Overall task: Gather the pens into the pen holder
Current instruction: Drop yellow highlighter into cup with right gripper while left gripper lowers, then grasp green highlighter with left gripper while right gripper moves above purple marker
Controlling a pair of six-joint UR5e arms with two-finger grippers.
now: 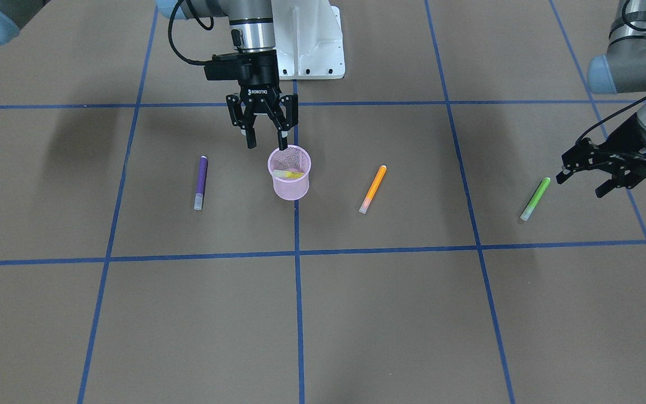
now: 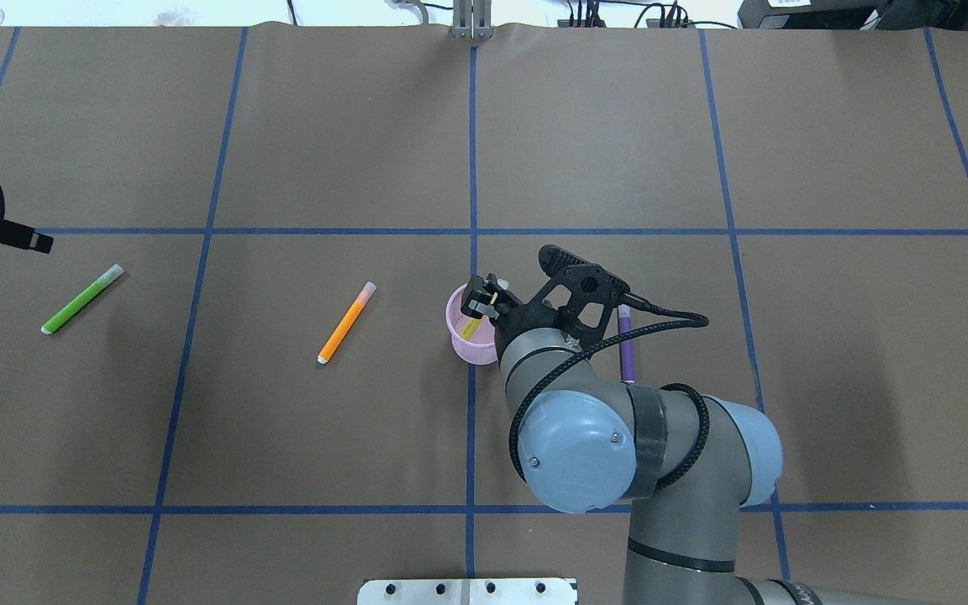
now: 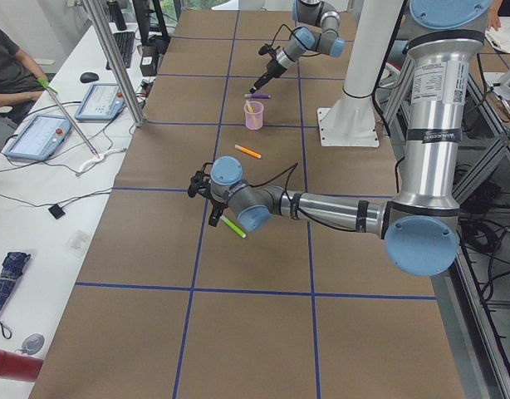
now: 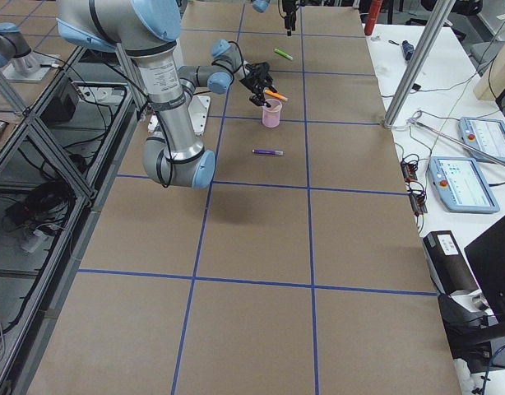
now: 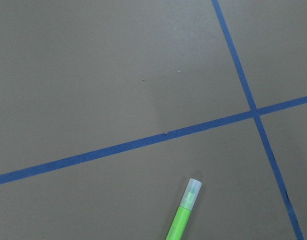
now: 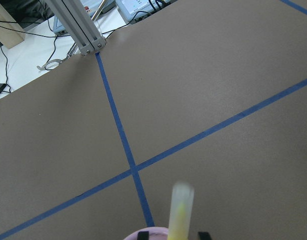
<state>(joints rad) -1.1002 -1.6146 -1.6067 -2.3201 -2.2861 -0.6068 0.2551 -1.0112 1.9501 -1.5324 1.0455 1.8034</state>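
Yellow pen [image 1: 289, 175] sits in our pink pen holder [image 1: 290, 180]. Our right gripper [image 1: 267, 142] hangs spread wide just above; dipping lower, a finger could knock the light cup over.

Right tool [image 1: 267, 141] pointing down at a slant near the worktop's middle, jaws parted; left tool [image 1: 581, 178] low near the worktop's left edge, angled, jaws parted.

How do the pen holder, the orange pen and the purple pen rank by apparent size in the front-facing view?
1. Pen holder, clearly the bulkiest.
2. Orange pen and purple pen: they look about equally long and slim, so I do not rank one above the other.
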